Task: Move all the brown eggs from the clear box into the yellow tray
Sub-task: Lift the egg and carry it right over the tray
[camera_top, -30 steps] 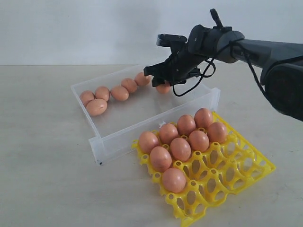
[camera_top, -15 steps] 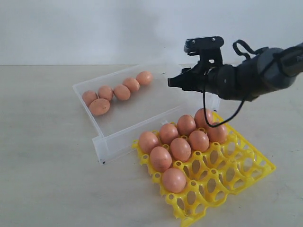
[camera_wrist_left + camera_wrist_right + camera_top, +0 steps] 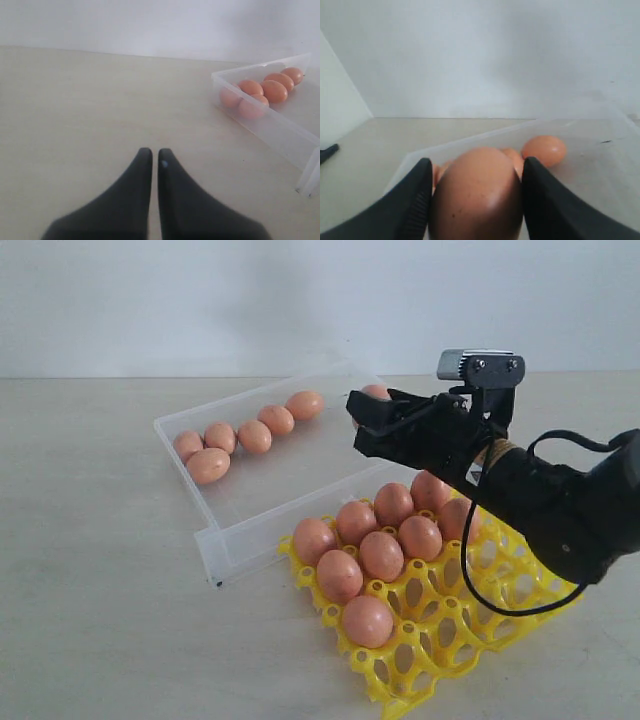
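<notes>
Over the right end of the clear box, the right tool is clenched on one brown egg, a finger pressed to each side of the shell, and the egg is lifted off the box floor. Six more brown eggs lie along the box's far left wall, bunched toward its left corner. The middle and near half of the box floor are bare.

The box's near wall runs just beside the far left edge of the yellow tray. Nine eggs sit in the tray's cups on the side nearest the box. The cups along the tray's right and near edges are open, though the right arm crosses above the far right part.

Well to the left of the box, the left tool hangs over bare table, its fingers drawn together on nothing, with only a thin slit between them.
</notes>
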